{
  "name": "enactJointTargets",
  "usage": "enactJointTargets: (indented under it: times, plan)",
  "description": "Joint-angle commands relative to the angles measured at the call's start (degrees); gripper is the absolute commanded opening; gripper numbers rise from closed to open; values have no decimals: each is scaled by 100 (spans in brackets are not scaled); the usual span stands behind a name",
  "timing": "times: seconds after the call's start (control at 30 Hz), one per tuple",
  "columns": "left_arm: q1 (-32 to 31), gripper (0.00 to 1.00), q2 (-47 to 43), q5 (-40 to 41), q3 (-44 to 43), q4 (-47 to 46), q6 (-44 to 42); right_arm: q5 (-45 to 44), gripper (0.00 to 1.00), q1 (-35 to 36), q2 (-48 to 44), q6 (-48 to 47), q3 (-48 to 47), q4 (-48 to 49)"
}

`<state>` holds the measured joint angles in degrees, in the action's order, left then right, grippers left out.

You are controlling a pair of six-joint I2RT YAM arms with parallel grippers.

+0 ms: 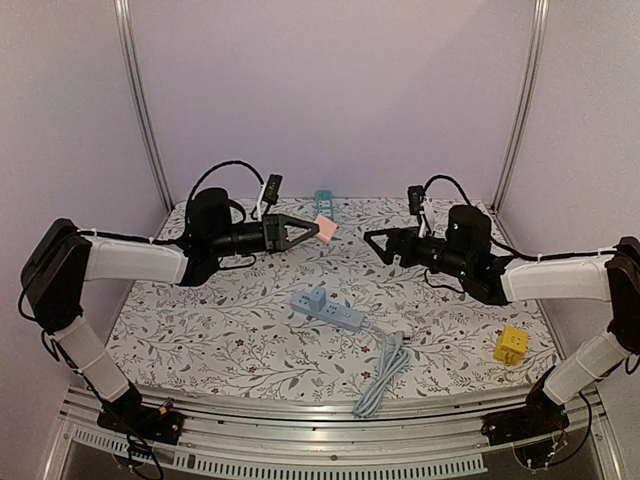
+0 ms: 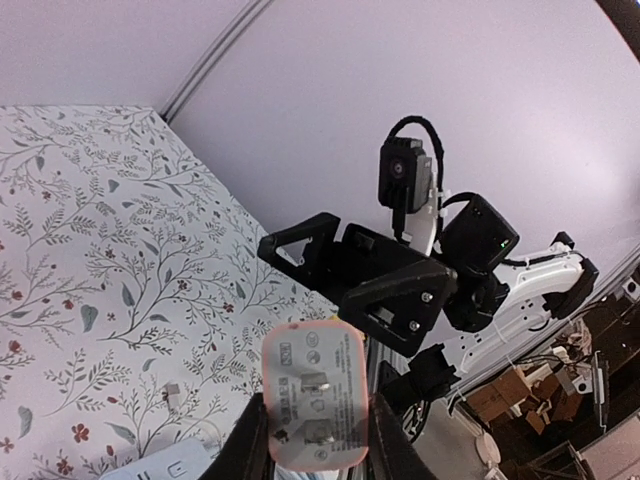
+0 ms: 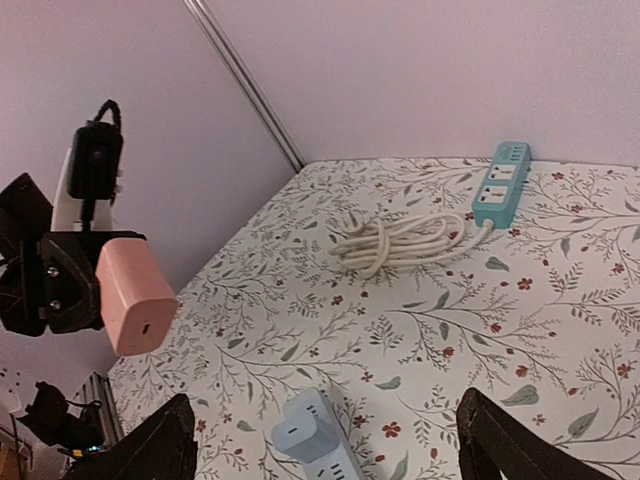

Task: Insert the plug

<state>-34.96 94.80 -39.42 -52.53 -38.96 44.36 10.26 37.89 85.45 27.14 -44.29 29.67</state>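
Observation:
My left gripper [image 1: 318, 231] is shut on a pink plug adapter [image 1: 326, 229] and holds it in the air above the table's back middle. In the left wrist view the pink plug [image 2: 313, 394] shows its two metal prongs, facing the camera. In the right wrist view the pink plug [image 3: 135, 293] hangs at the left. My right gripper [image 1: 372, 243] is open and empty, facing the plug from a short way to its right. A light blue power strip [image 1: 326, 309] lies at the table's middle with a blue adapter plugged into its left end; it also shows in the right wrist view [image 3: 318, 442].
A teal power strip [image 3: 500, 183] with a coiled cream cable [image 3: 396, 242] lies at the back of the table. A yellow plug [image 1: 511, 346] sits at the front right. The blue strip's grey cable [image 1: 384, 374] runs to the front edge.

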Motion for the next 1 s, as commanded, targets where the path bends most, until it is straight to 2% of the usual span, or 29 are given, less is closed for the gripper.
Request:
enactJointTargets:
  times: [0.0,0.17,0.37,0.7,0.97]
  plan:
    - [77,0,328,-395,-139,-1338,848,1619,85,-75,-218,842,385,1748]
    - [73,0,623,-545,-297,-2097,1515,2577,82,-265,21,1756,428,3192]
    - [36,0,833,-656,-337,-2995,2217,3289,74,-265,610,2481,-53,4069]
    - [-6,0,1128,-679,-345,-4142,2967,3278,72,-146,1404,3016,-736,4166]
    - [-36,0,1228,-655,-349,-4185,2973,2908,69,10,1529,2866,-1048,3559]
